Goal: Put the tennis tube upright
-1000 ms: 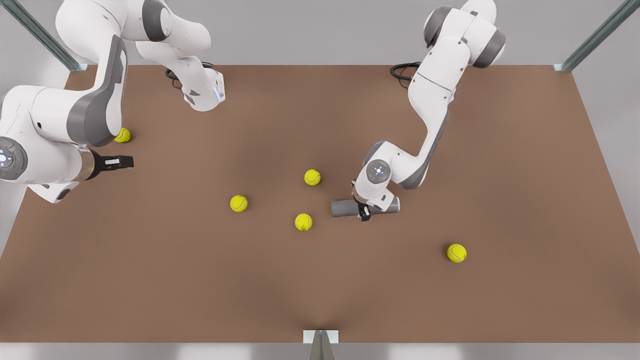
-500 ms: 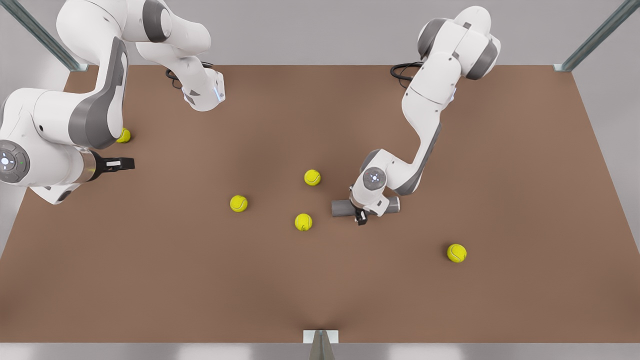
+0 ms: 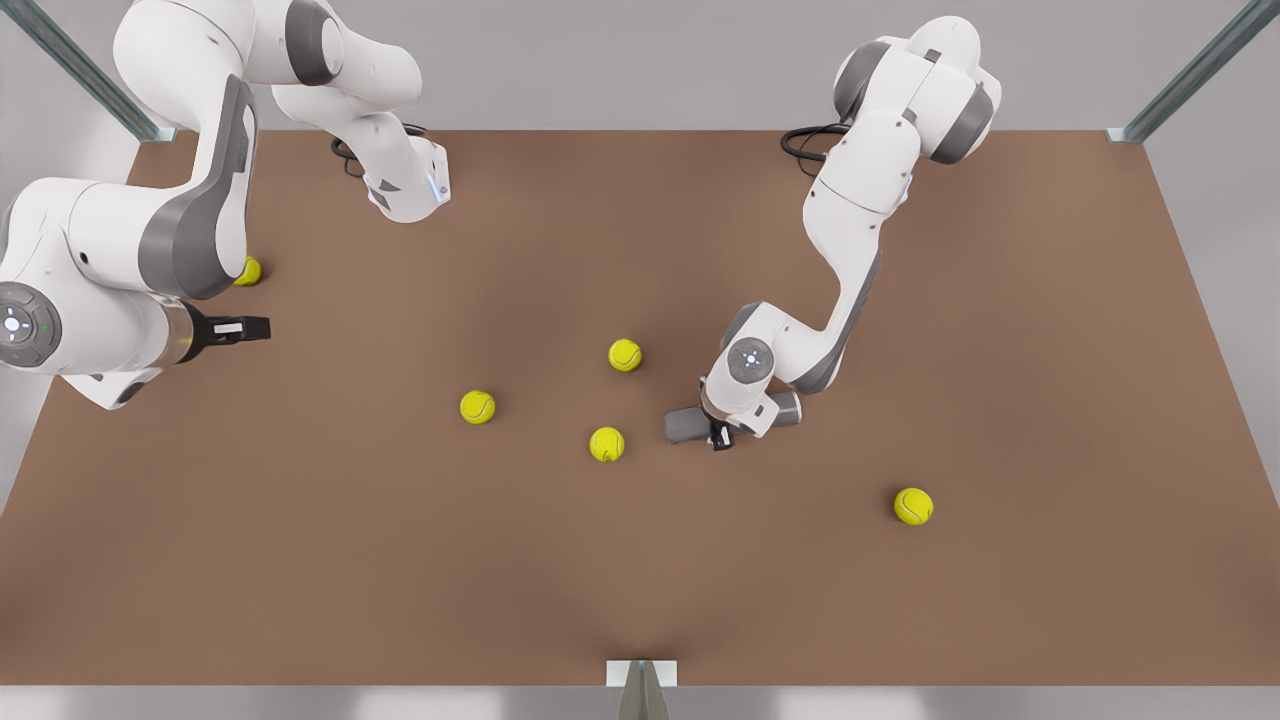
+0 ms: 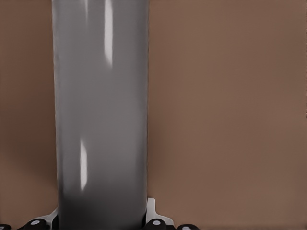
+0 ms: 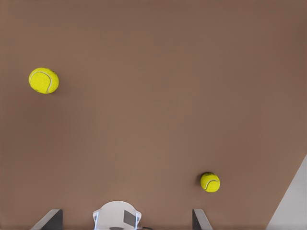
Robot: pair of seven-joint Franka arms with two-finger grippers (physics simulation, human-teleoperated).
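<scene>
Lying on its side near mid-table, the tennis tube (image 3: 690, 424) is pinched around its middle by the left gripper (image 3: 719, 436), with one end tilted slightly off the brown table (image 3: 1000, 330). Raise it clear of the nearest tennis ball (image 3: 607, 444) before rotating the wrist, keeping the pinch firm so the smooth wall cannot slip. At the front view's left, the right gripper (image 3: 248, 328) waits above the table, fingers spread.

No legible text, labels, brands or numbers anywhere; faint marks on the arm housings possibly symbols, too small to read.
</scene>
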